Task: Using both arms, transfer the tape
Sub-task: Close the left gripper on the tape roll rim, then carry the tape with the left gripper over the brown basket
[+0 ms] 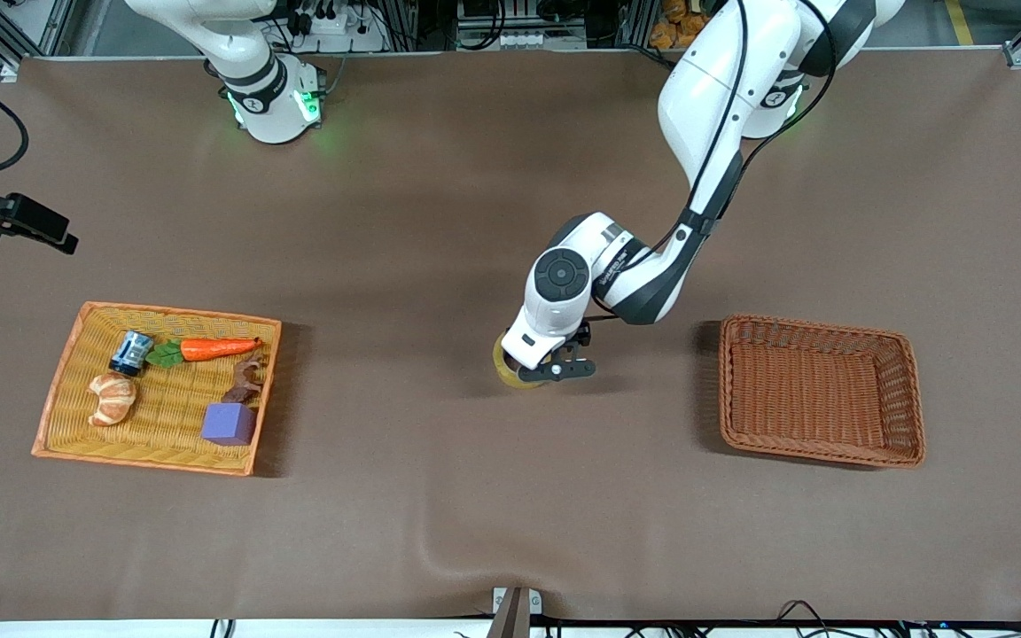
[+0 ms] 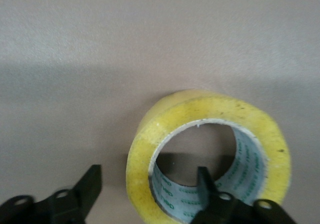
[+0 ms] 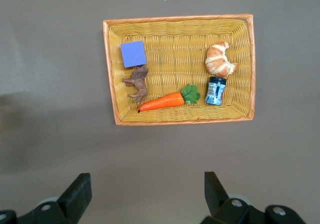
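Note:
The tape, a yellowish roll with a grey-white printed core, lies flat at the middle of the table. My left gripper is down on it and open. One finger is inside the core and the other finger stands outside the roll, with a gap to the tape's wall. My right gripper hangs open and holds nothing, high over the table near the yellow basket.
The yellow basket at the right arm's end holds a carrot, a croissant, a purple cube, a blue can and a brown toy animal. A brown wicker basket stands at the left arm's end.

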